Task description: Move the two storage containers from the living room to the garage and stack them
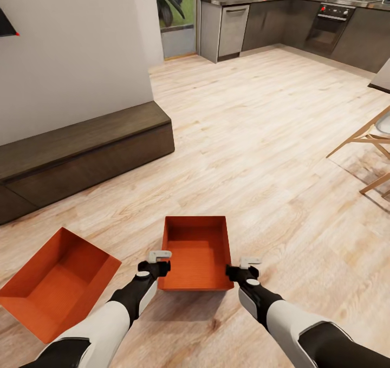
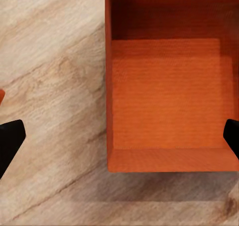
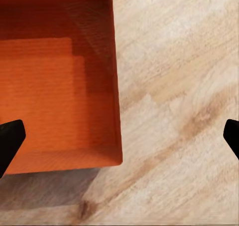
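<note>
Bins: one [image 1: 196, 251] sits on the wood floor [image 1: 260, 140] between the released left gripper [image 1: 154, 265] and right gripper [image 1: 244, 268], each straddling a side wall; the other [image 1: 54, 281] lies beside it. Pickup step; next, both grippers should clench on the walls.

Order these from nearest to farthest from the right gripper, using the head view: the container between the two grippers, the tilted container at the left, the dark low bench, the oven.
From the right gripper:
1. Container between the grippers, just beside its inner side.
2. Tilted container, beyond the left arm.
3. Dark low bench, along the left wall.
4. Oven, far back in the kitchen.
</note>
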Robot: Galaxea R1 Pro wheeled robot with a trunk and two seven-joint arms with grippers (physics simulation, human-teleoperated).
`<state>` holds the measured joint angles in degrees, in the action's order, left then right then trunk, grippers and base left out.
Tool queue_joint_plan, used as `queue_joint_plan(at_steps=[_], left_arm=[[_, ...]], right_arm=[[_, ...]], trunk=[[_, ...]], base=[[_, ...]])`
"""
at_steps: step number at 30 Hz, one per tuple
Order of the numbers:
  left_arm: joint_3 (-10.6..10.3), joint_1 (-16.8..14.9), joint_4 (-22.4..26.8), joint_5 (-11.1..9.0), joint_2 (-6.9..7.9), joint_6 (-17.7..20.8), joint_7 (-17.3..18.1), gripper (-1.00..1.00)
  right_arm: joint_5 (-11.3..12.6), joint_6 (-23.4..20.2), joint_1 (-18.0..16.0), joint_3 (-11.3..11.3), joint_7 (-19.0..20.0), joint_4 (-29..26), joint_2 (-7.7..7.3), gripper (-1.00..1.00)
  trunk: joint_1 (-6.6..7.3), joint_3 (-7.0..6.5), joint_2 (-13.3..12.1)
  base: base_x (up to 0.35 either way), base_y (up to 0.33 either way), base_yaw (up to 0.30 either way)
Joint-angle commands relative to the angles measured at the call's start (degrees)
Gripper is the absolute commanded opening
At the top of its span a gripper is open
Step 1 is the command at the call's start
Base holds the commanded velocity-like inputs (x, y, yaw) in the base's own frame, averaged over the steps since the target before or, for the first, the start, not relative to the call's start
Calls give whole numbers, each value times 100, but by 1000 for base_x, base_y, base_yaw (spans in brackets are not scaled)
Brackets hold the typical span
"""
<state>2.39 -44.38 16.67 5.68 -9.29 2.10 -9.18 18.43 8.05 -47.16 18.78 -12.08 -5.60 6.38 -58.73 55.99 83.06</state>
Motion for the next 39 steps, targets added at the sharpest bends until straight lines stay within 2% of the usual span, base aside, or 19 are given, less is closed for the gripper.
queue_joint_plan(at_steps=[1,8,13,17,25,39], left_arm=[[25,-1,6,68,-4,21,-12,100],[43,-1,5,68,3,10,-22,100],[50,-1,-5,58,6,9,-23,100],[57,-1,-6,49,6,9,-23,100],[62,-1,-30,36,1,9,-23,100],[68,-1,-47,38,12,8,-23,100]], right_arm=[[55,21,-4,48,-14,27,21,100],[36,20,-4,52,183,65,50,100],[-226,24,-4,51,235,68,55,100],[-332,56,-4,49,238,68,53,100],[-341,130,-4,47,241,68,54,100],[-333,127,-4,47,242,68,53,100]], trunk=[[0,3,2],[0,3,2],[0,3,2],[0,3,2],[0,3,2],[0,3,2]], base=[[0,0,0],[0,0,0],[0,0,0],[0,0,0],[8,0,0],[215,0,0]])
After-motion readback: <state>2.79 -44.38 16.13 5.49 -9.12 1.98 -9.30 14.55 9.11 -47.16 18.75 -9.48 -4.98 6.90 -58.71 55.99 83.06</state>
